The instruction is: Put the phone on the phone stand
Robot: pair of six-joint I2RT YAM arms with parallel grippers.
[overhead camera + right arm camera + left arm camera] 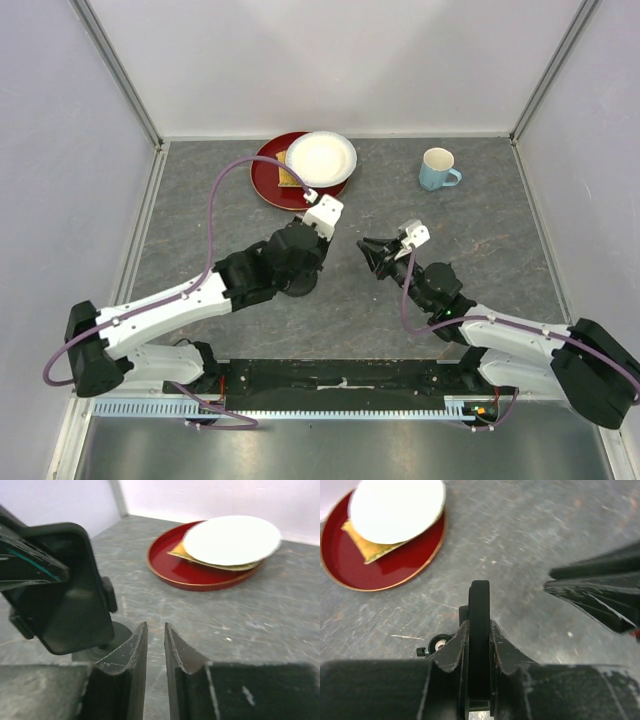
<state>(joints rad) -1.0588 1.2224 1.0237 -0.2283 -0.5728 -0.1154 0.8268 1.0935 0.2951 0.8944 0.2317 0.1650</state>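
Observation:
The black phone [65,595] is held upright in the phone stand's clamp. My left gripper [480,625] is shut on its upper edge, and it shows edge-on between the fingers [480,600]. The phone stand is right under and behind the phone: its disc base [107,640] hangs clear of the table and its knob [438,644] shows beside the phone. In the top view the stand base [300,283] lies under my left gripper [305,255], which hides the phone. My right gripper [156,627] is empty, its jaws a narrow gap apart, just right of the stand [372,250].
A red plate [268,188] at the back centre holds a white plate [321,158] with a yellow-brown piece [285,178] under it. A blue mug [437,168] stands back right. White walls close in the grey table [480,240] on three sides.

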